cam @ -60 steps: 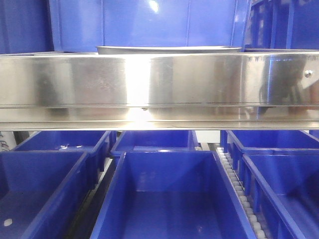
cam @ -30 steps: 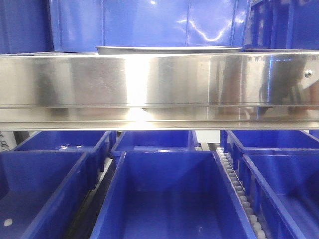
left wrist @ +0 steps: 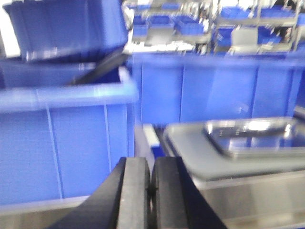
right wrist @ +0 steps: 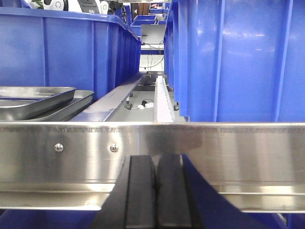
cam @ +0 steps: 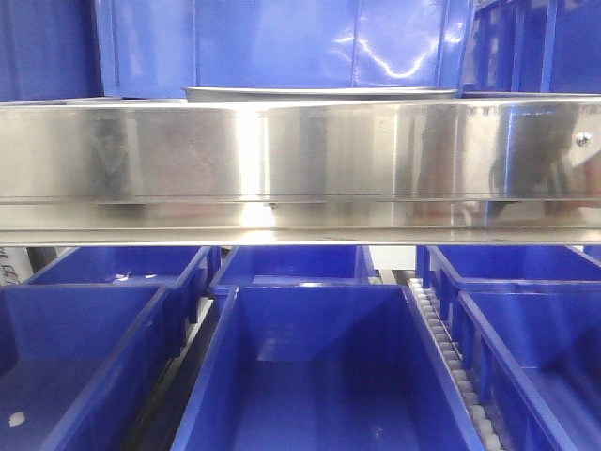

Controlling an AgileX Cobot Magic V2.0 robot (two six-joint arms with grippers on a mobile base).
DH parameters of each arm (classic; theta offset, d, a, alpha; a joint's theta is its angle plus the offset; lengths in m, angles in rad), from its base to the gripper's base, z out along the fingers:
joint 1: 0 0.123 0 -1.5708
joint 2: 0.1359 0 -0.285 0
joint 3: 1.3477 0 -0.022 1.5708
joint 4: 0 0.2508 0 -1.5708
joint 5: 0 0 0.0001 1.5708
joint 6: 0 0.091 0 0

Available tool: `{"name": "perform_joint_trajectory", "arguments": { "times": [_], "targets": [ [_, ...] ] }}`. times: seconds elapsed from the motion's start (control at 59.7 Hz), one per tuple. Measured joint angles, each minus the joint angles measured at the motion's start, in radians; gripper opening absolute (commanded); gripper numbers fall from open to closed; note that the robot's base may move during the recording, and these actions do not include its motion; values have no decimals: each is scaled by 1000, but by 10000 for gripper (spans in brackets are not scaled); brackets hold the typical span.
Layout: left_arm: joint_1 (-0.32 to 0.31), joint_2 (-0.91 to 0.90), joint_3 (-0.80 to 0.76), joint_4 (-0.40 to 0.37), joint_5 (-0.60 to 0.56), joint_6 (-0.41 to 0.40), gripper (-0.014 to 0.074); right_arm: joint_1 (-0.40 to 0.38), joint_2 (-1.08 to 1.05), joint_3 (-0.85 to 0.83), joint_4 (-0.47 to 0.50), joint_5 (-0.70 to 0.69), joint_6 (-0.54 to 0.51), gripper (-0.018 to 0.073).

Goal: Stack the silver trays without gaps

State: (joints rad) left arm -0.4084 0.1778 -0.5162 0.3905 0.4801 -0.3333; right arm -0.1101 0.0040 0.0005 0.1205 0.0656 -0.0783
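Silver trays, shiny shallow stainless steel with rolled rims: seen in right wrist view as two, upper tray (right wrist: 33,98) resting tilted in lower tray (right wrist: 71,107), its rim riding above the lower rim, not seated flush. They sit on the upper shelf just behind the long brushed-steel shelf rail (right wrist: 214,157), toward the rail's left end in that view. Front view shows only a thin strip of tray rim (cam: 319,93) above the rail (cam: 300,169), near its middle, in front of a large blue plastic bin (cam: 272,42). Left wrist view, blurred: a tray (left wrist: 257,138) lies on a flat grey surface, right of a blue bin (left wrist: 62,143).

Left gripper (left wrist: 151,191): black fingers pressed together, closed, nothing between them, low in front of the blue bin, apart from the tray.

Right gripper (right wrist: 155,191): fingers together, closed, empty, just before the rail's front face.

Below the rail: open blue bins (cam: 319,366) in rows, white roller track (cam: 451,366) between the two on the right
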Motion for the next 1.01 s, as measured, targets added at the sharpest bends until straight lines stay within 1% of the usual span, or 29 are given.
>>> {"name": "perform_joint_trajectory", "arguments": {
  "times": [0.084, 0.101, 0.117, 0.134, 0.168, 0.201, 0.251, 0.302, 0.352, 0.436, 0.721, 0.855, 1.005],
  "targets": [
    [96, -10, 78, -159, -91, 116, -6, 0, 0, 0, 0, 0, 0, -79],
    [119, -12, 91, -203, -107, 147, -6, 0, 0, 0, 0, 0, 0, -79],
    [134, -15, 110, -230, -131, 168, -6, 0, 0, 0, 0, 0, 0, -79],
    [156, -19, 129, -272, -154, 208, -6, 0, 0, 0, 0, 0, 0, -79],
    [190, -24, 154, -332, -185, 242, -6, 0, 0, 0, 0, 0, 0, -79],
    [221, -31, 183, -371, -217, 273, -6, 0, 0, 0, 0, 0, 0, -79],
    [257, -46, 226, -397, -250, 298, -6, 0, 0, 0, 0, 0, 0, -79],
    [284, -67, 259, -397, -266, 313, -6, 0, 0, 0, 0, 0, 0, -79],
    [307, -96, 297, -379, -283, 319, -6, 0, 0, 0, 0, 0, 0, -79],
    [322, -149, 352, -356, -310, 324, -6, 0, 0, 0, 0, 0, 0, -79],
    [325, -173, 506, -350, -390, 325, -6, 0, 0, 0, 0, 2, 0, -79],
    [325, -173, 516, -341, -424, 325, -6, 0, 0, 0, 0, 2, 0, -79],
    [325, -173, 517, -326, -426, 325, -6, 0, 0, 0, 0, 2, 0, -79]
  ]
}}
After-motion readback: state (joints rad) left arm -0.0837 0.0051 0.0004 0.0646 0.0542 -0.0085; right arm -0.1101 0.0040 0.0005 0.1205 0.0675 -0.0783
